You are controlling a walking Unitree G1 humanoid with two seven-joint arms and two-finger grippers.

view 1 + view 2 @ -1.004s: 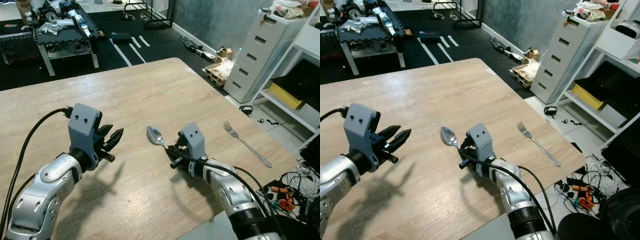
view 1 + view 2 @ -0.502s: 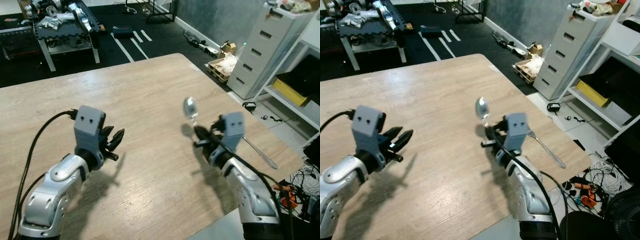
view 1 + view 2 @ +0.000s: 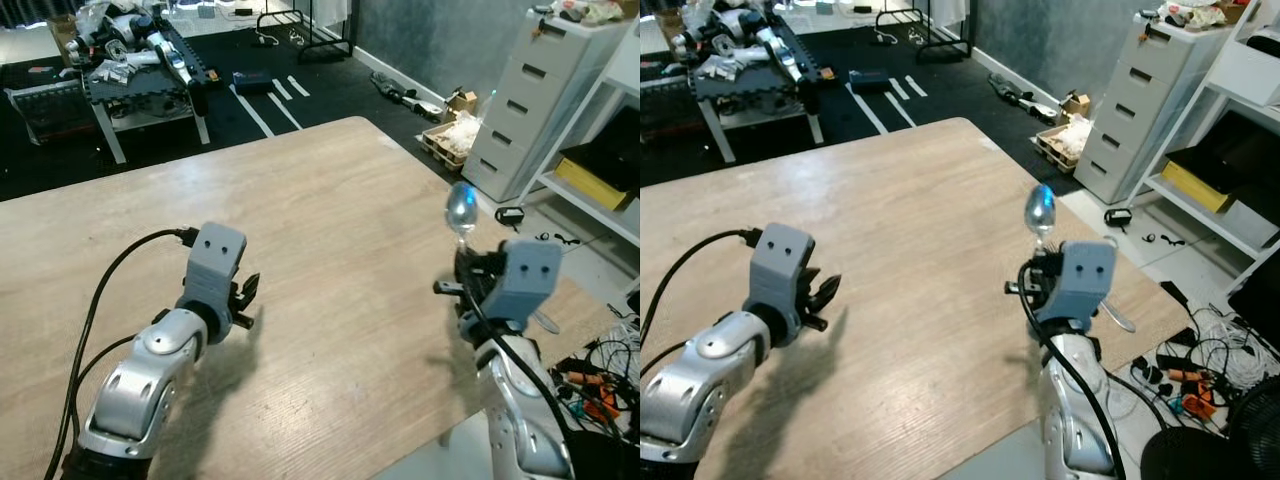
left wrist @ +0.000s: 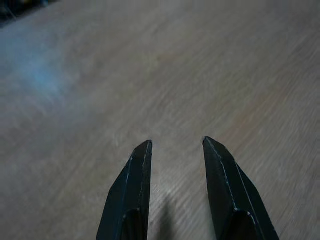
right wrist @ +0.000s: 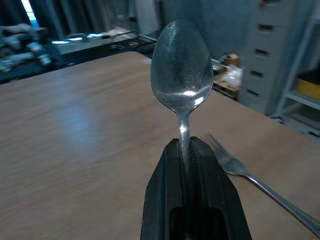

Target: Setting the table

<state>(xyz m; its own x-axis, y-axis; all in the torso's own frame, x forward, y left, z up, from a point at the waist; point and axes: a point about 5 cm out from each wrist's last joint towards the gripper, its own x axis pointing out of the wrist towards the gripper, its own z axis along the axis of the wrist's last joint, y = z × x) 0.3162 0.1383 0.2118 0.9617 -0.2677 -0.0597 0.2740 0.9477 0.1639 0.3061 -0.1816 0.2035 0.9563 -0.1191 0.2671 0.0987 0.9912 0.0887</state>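
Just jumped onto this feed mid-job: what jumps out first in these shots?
The spoon stands out: the right tool is shut on its handle and holds it upright, bowl up, above the right side of the wooden table. A fork lies flat on the table just beyond it, near the right edge. The left tool hovers open and empty over bare wood on the left.

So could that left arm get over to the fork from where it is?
Probably not easily. The left gripper hovers open near the table's middle, while the fork lies by the far right edge, behind the right gripper holding the spoon.
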